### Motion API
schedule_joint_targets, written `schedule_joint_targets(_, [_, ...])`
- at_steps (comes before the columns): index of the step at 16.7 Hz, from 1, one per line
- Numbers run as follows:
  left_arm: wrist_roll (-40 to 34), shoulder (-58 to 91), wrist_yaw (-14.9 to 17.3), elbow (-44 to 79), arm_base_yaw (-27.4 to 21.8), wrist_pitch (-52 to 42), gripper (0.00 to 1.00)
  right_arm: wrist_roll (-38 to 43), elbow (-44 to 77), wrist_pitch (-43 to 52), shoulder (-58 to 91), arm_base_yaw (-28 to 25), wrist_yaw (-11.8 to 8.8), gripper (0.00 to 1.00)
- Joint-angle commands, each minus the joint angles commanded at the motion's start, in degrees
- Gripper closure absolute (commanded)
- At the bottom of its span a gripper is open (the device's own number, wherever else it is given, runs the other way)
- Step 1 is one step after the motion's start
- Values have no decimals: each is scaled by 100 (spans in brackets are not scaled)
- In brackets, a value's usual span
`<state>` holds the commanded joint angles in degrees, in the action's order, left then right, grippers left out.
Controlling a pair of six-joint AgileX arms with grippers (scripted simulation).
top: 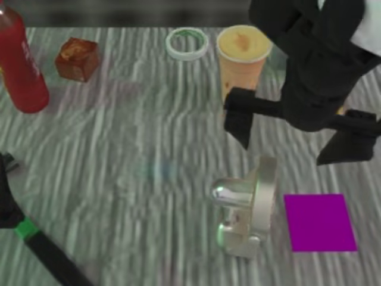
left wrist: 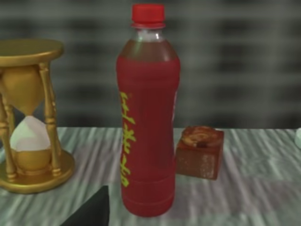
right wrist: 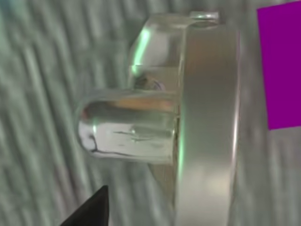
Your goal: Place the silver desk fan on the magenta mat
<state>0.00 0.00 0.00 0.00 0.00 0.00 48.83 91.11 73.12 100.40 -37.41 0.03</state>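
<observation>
The silver desk fan (top: 247,208) stands on the table right of centre, its flat disc head edge-on and its motor bulge pointing left. In the right wrist view the fan (right wrist: 188,122) fills the picture. The magenta mat (top: 319,222) lies flat just right of the fan, a small gap between them; the wrist view shows the mat (right wrist: 281,61) as well. My right gripper (top: 294,134) hangs open above and behind the fan, nothing between its fingers (top: 241,122). My left arm (top: 15,208) is parked at the lower left, one finger (left wrist: 96,212) showing.
A red bottle (top: 21,59) and a brown cube (top: 77,58) stand at the back left. A gold hourglass (left wrist: 30,117) is beside the bottle. A tape ring (top: 187,43) and an orange cup (top: 241,56) sit at the back, the cup close to my right gripper.
</observation>
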Motion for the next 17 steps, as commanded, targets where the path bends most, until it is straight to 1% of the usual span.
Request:
schedule_joint_targets(4, [0,0,0,0,0,0,0,390,662,630,744,-300,5,0])
schedule_joint_targets(10, [0,0,0,0,0,0,0,405,665,635,773,-293,3,0])
schedule_joint_targets(17, [0,0,0,0,0,0,0,421,-286,-359,819,-325,5,0])
